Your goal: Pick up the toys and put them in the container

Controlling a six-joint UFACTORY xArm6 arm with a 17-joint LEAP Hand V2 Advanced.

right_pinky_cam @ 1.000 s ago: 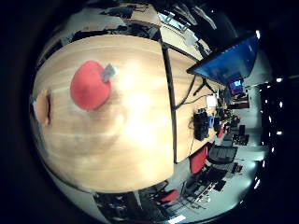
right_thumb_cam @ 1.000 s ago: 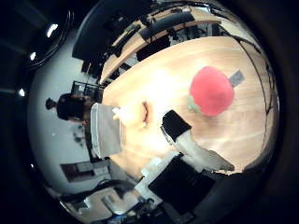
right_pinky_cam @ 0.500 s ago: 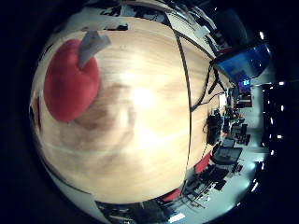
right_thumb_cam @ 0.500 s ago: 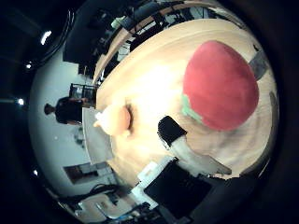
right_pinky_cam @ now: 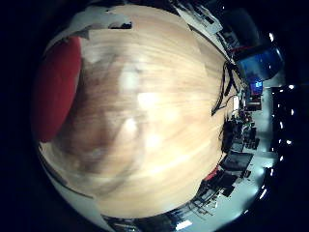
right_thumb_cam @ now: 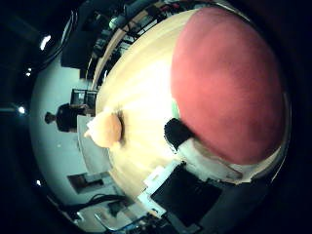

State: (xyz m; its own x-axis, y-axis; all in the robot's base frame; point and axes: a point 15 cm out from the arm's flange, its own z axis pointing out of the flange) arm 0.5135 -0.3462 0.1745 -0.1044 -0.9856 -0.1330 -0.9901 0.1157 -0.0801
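Note:
A red plush toy [right_thumb_cam: 229, 83] lies on the light wooden table [right_pinky_cam: 164, 106] and fills much of the right thumb side palm view, so it is close under the palm. Its red edge also shows in the right little finger side palm view [right_pinky_cam: 53, 87]. A black-tipped finger [right_thumb_cam: 178, 133] of my right hand [right_thumb_cam: 200, 156] reaches out beside the red toy. A small orange and cream toy [right_thumb_cam: 105, 128] lies on the table farther off. I see a grey container at the table's edge, behind the small toy.
The table's edges curve round the little finger side view. A blue screen [right_pinky_cam: 259, 66] and desks with clutter stand beyond the table. Chairs and furniture [right_thumb_cam: 83, 97] stand past the table's other edge.
The hand has come down towards the table. The red toy has grown from a small shape to fill much of the thumb side view.

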